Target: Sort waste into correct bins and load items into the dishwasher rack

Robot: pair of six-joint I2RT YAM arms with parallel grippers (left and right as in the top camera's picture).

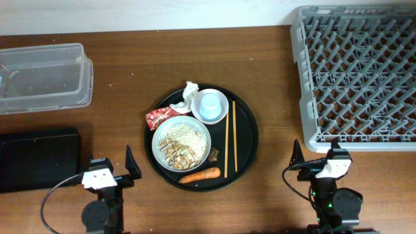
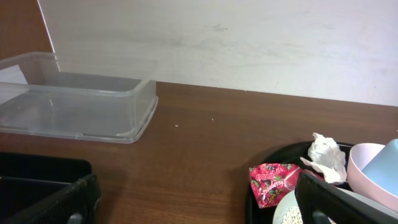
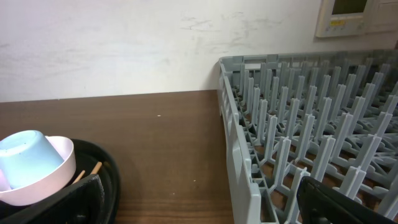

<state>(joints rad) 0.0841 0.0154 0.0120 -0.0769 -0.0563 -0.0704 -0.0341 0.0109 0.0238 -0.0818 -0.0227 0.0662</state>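
Near the table's middle, overhead, a round black tray (image 1: 251, 140) carries a white plate (image 1: 156, 146) heaped with rice and beige scraps (image 1: 182, 144). An orange carrot (image 1: 200, 175) lies just off the plate by the tray's near rim, its long axis running almost left to right. Two wooden chopsticks (image 1: 229, 138) lie side by side to the plate's right, pointing from the arms toward the far wall. A light-blue cup (image 1: 211, 104) sits inside a small white bowl (image 1: 224, 113), with crumpled tissue (image 1: 190, 93) and a red wrapper (image 1: 158, 117) to its left and a small dark scrap (image 1: 214, 154) beside the plate. A clear tub (image 1: 45, 81) stands far left, a black rectangular tray (image 1: 39, 159) nearer in front of it, and the grey rack (image 1: 302, 84) fills the far right. The left gripper (image 1: 112, 164) and right gripper (image 1: 316, 156) sit at the near edge, both spread wide and holding nothing. From the left wrist, its dark fingers (image 2: 336, 199) frame the tub's long side running leftward, the black tray's edge, and the wrapper, tissue and bowl at right. From the right wrist, parted fingers (image 3: 348, 202) flank the rack's upright pegs on the right, the cup in the bowl on the left, and two chopstick ends poking up beside it.
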